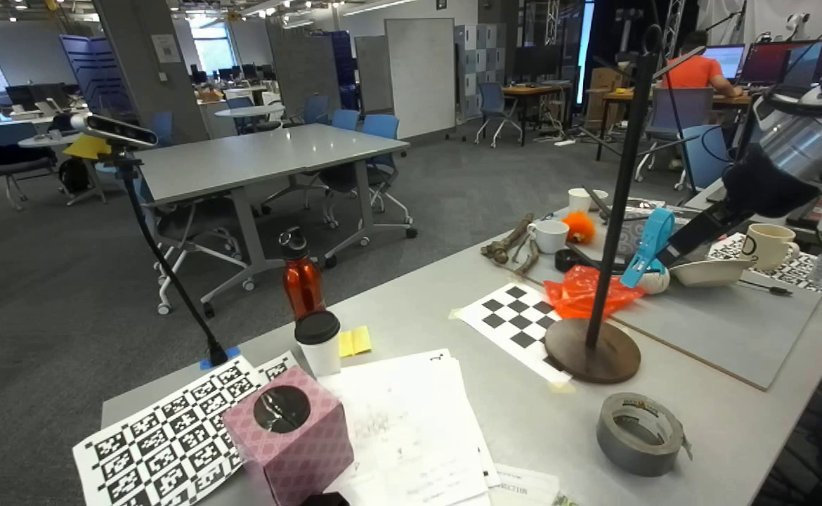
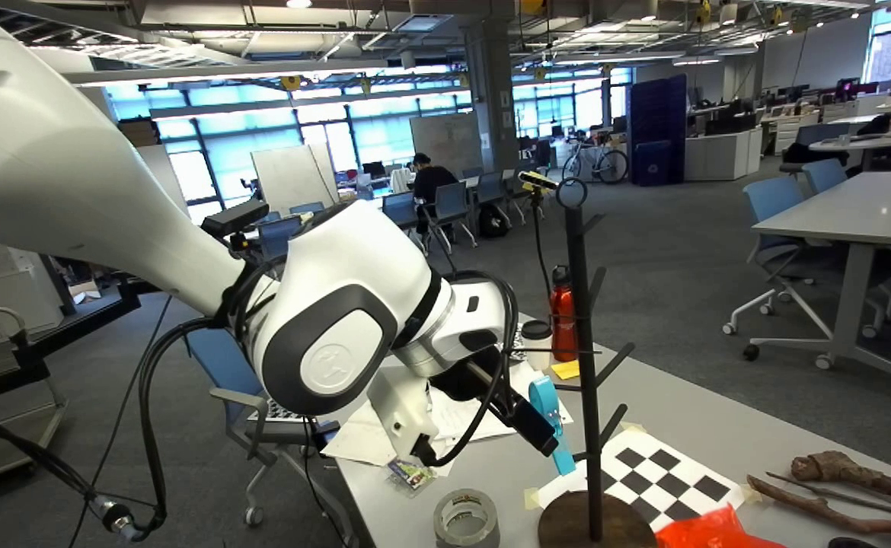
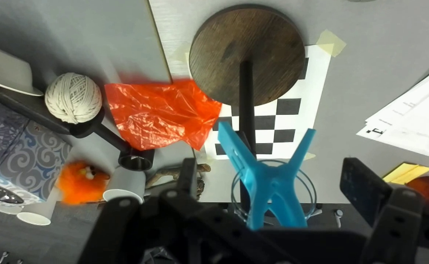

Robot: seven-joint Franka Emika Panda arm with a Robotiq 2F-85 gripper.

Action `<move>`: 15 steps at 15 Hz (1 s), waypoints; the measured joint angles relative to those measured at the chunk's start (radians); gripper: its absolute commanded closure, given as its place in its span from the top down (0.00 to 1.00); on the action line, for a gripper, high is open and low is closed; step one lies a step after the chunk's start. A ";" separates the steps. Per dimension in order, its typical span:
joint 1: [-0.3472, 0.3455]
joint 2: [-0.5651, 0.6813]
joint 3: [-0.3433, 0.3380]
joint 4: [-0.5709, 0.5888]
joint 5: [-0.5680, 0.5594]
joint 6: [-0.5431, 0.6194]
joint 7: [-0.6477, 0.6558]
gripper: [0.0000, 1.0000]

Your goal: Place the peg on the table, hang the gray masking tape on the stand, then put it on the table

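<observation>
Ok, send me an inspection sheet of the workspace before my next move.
Surface: table carries a gray mat and checkerboard sheet.
Job's things: peg between the fingers, whether clipped to the stand unclear; stand upright; gray masking tape flat on the table.
Clutter: red plastic bag, pink box, string ball, branches.
Fingers: open, gaps on either side of the peg.
Cables: black cables loop along the arm.
Surroundings: seated person in orange, well back from the table.

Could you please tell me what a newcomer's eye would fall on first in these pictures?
Most likely the bright blue peg, framed between the open jaws of the pincer in the wrist view. Next might come the tall dark stand rising from the table, with crumpled red-orange plastic lying near its round brown base. In both exterior views the gray masking tape lies flat across the base from the plastic.
</observation>
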 measured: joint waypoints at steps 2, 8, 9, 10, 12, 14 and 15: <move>0.001 0.008 0.001 0.000 0.003 0.014 0.000 1.00; 0.001 0.033 0.003 0.017 0.005 0.023 0.000 1.00; 0.001 0.036 0.003 0.022 0.006 0.023 0.000 1.00; 0.001 0.040 0.004 0.027 0.007 0.023 0.000 1.00; 0.001 0.050 0.005 0.039 0.008 0.023 0.000 1.00; 0.001 0.060 0.005 0.050 0.011 0.023 0.000 1.00; 0.001 0.065 0.005 0.055 0.012 0.023 0.000 1.00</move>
